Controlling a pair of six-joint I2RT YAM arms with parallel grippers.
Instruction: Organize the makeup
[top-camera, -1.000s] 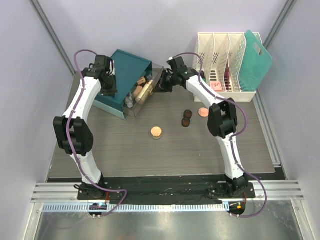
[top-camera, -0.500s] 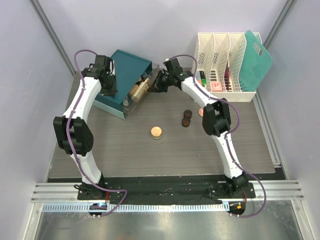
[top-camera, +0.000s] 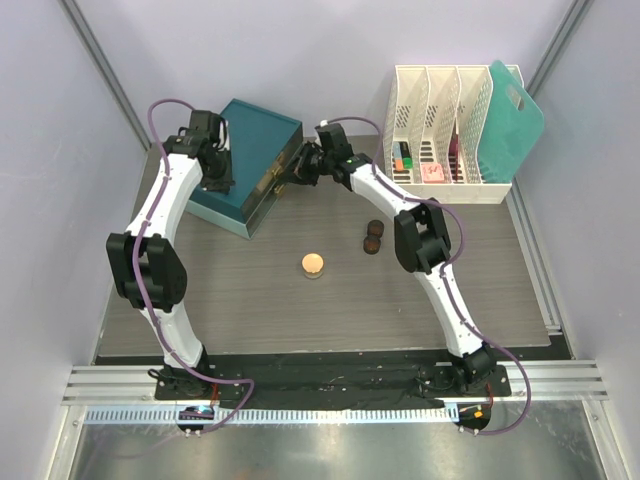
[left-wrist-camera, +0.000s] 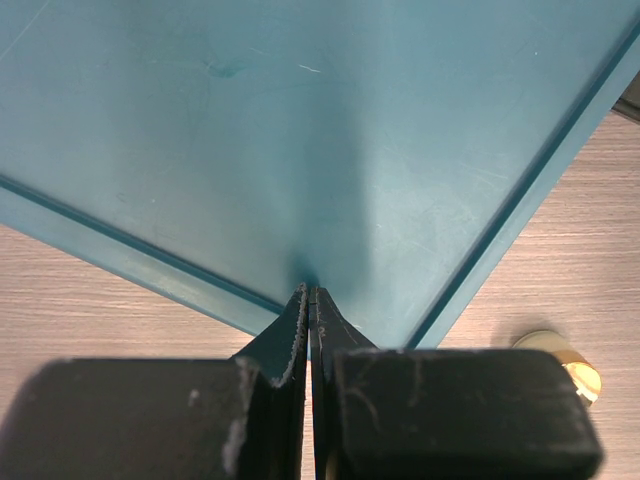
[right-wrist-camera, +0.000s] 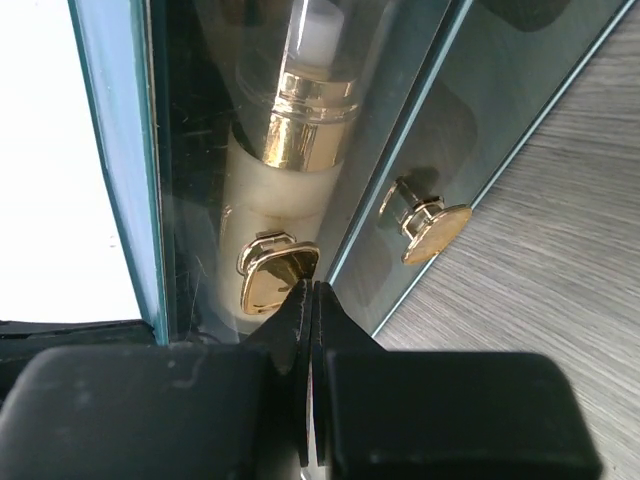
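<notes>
The top camera looks down from the near side. Both wrist cameras see the same far box (top-camera: 255, 130), close up.

Two arms at full reach, seen from overhead: the left arm (top-camera: 168, 198) stands up from its base, folds at a black elbow (top-camera: 146, 268) near the left side and runs away from the bases, its wrist bent so the left gripper (top-camera: 217, 180) points back toward the near edge. The right arm (top-camera: 455, 300) climbs to its own elbow (top-camera: 428, 240), then its forearm runs far to the left across the middle, with the right gripper (top-camera: 293, 170) aimed left. On both wrist cameras the black fingers (left-wrist-camera: 288, 335) lie pressed flat together, tips meeting with no gap, the right pair (right-wrist-camera: 290, 325) likewise.
</notes>
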